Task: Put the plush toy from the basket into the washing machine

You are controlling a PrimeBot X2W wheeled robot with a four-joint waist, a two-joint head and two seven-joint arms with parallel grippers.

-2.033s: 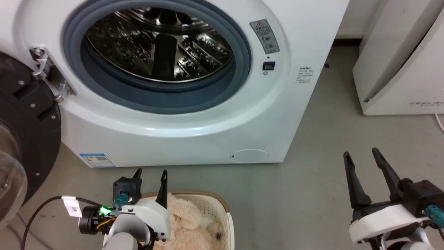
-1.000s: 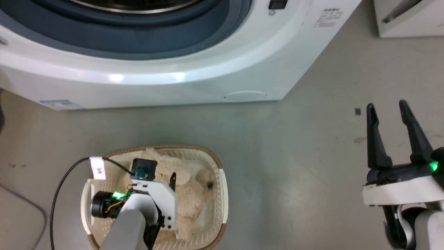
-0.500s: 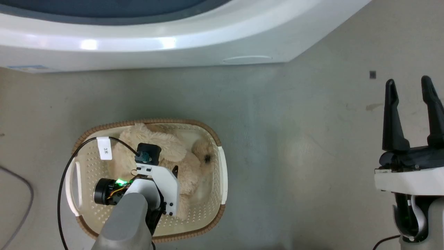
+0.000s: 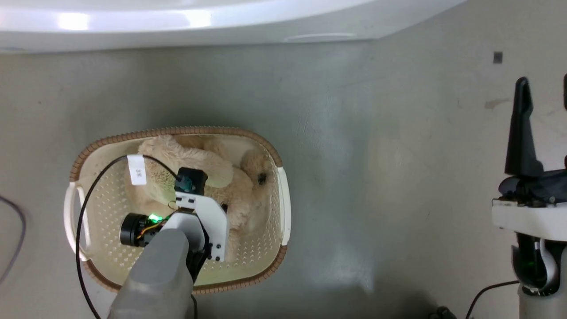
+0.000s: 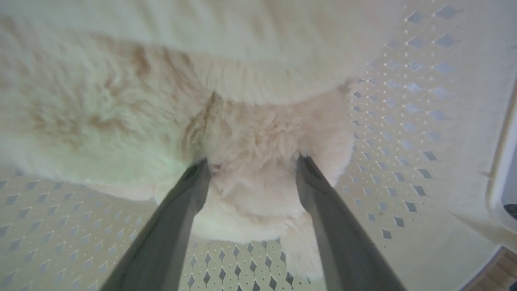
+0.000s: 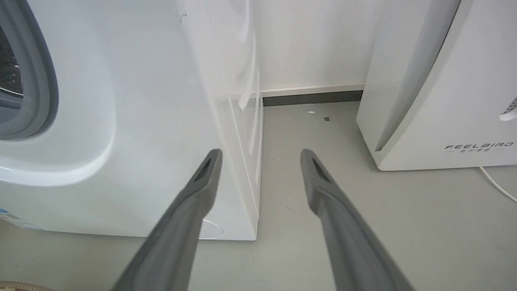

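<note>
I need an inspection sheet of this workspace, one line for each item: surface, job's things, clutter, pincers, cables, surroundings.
Surface: grey floor, bare, with faint stains.
Job's things: plush toy lies in the basket; washing machine stands beyond it, door opening uncovered.
Clutter: small dark square on the floor.
Pincers: left pincer open, astride part of the toy; right pincer open, empty, above the floor.
Cables: black tagged cable loops over the basket; white cable lies beside the appliance.
Surroundings: white appliance right of the washer; white wall behind.
</note>
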